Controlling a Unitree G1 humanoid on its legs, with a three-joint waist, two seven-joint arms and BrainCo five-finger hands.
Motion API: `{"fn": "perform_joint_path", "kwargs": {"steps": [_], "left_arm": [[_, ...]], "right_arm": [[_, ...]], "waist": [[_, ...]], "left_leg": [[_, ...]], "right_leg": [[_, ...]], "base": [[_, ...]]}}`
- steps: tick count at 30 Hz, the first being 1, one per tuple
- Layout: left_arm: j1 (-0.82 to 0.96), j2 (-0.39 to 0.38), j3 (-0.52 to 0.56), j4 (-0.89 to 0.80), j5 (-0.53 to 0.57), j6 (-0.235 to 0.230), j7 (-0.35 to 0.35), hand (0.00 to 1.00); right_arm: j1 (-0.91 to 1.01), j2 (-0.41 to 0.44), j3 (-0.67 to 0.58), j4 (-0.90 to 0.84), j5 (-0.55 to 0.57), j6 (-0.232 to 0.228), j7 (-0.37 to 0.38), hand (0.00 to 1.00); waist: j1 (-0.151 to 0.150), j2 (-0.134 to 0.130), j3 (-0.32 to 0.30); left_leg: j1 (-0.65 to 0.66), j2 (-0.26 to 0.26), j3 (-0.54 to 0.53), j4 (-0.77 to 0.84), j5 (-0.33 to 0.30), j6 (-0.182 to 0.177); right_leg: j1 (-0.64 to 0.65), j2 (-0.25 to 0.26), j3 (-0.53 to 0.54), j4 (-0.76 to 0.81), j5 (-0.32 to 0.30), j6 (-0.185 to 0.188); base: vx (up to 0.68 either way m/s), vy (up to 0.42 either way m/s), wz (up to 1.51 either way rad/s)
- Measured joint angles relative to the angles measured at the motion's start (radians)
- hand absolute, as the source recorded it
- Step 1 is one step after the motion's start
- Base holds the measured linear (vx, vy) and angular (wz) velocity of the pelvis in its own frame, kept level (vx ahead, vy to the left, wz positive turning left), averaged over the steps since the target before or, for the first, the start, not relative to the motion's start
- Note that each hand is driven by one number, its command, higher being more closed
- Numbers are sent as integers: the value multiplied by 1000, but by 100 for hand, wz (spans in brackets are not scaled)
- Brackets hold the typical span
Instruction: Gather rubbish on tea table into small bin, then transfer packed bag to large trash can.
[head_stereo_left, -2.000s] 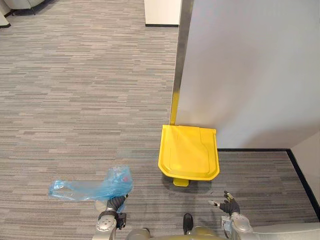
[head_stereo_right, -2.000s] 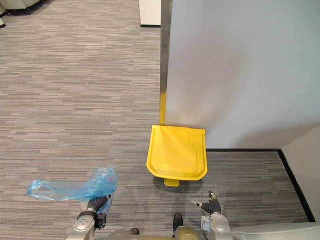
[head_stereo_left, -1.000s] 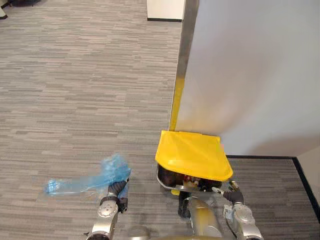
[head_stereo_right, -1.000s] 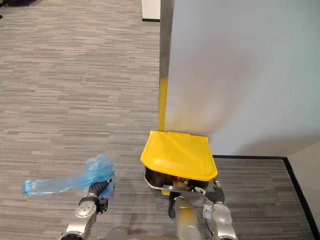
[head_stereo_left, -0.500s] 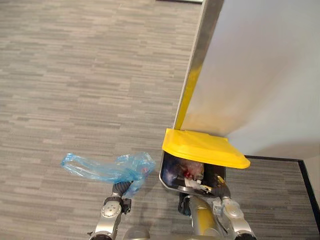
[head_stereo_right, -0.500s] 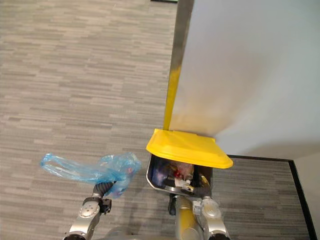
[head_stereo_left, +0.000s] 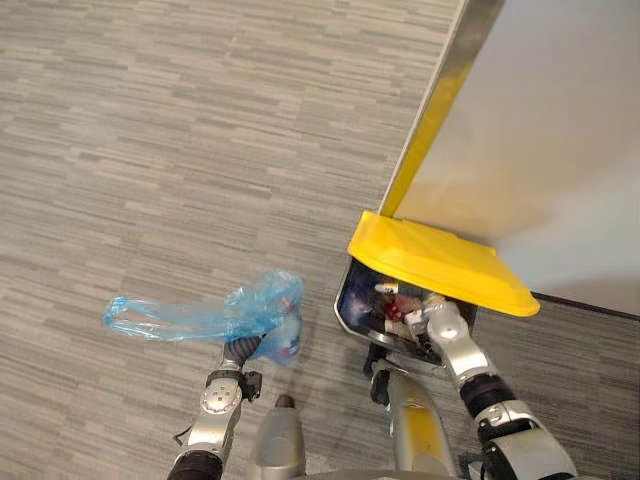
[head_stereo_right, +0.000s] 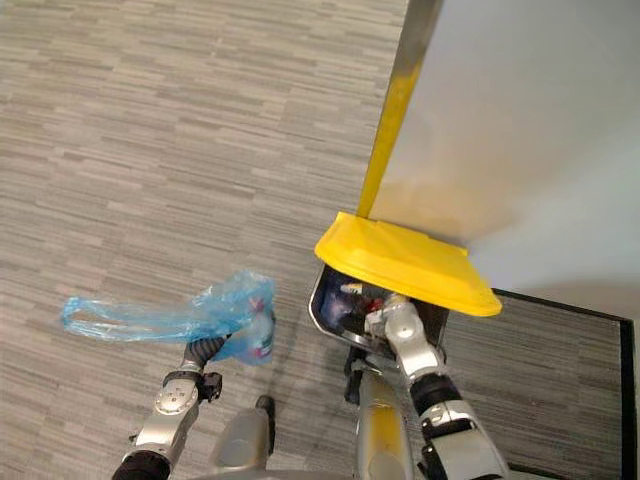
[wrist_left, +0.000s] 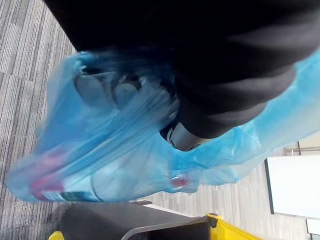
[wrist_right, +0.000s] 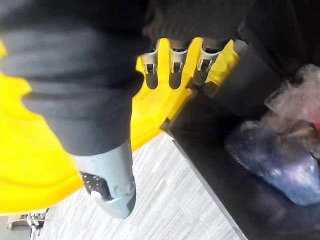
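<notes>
Clutching blue bag (head_stereo_left: 252, 308), left hand (head_stereo_left: 240, 349); right hand (head_stereo_left: 443, 326) flat against lid (head_stereo_left: 440, 262).

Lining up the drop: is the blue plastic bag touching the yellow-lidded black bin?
Apart: left eye view shows carpet between blue plastic bag and yellow-lidded black bin.

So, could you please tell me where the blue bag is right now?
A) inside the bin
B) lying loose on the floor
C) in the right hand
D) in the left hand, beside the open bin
D: the left hand clutches the blue bag beside the bin, whose yellow lid is raised.
</notes>
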Motion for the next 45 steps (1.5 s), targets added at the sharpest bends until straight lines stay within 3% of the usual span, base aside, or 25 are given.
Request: {"fn": "perform_joint_path", "kwargs": {"steps": [10, 16, 19, 22, 30, 38, 45], "left_arm": [[-22, 45, -73, -115, -20, -13, -8, 100], [-22, 81, -114, -159, -29, -25, -29, 100], [-26, 93, -149, -189, -29, -30, -37, 100], [-35, 94, -178, -195, -29, -30, -52, 100], [-74, 108, -362, -344, -85, -36, -79, 100], [-277, 20, -589, -371, -105, -40, -90, 100], [-430, -44, -635, -294, -104, -40, -61, 100]], "right_arm": [[-64, -185, 1, -139, -80, 0, -12, 0], [-64, -214, 2, -157, -75, -1, -8, 0], [-64, -215, 2, -163, -74, -1, -6, 0], [-65, -220, 23, -168, -72, -1, 1, 0], [-91, -271, 78, -170, -72, -3, 35, 0], [-207, -293, 180, -97, -76, 1, 39, 0], [-292, -300, 249, -50, -123, 11, 60, 0]], "waist": [[-3, -2, 21], [-4, -11, 26], [-7, -26, 35], [-11, -46, 42], [-41, -50, 42], [-71, -49, 42], [-91, -49, 58]], "left_leg": [[-32, 2, -21, 19, 7, -9], [-33, 2, -19, 30, 3, -3], [-31, 2, -14, 35, 1, -1], [-5, 3, 5, 32, -1, 3], [22, -3, 57, 25, -11, 20], [38, -11, 78, 28, -12, 22], [49, -15, 137, 79, -43, 37]], "right_leg": [[-13, 2, -3, 11, 6, -18], [-11, 2, 0, 20, -1, -20], [-9, 11, 20, 18, -7, -9], [8, 30, 55, 3, 2, -23], [29, 46, 99, -52, 52, -49], [43, 47, 118, -69, 72, -62], [42, 63, 176, -72, 94, -58]], "base": [[38, -2, 6], [10, 3, 1], [-17, -11, -2], [-13, -3, -16], [13, 27, -18], [3, -5, -5], [-40, -1, -27]]}}
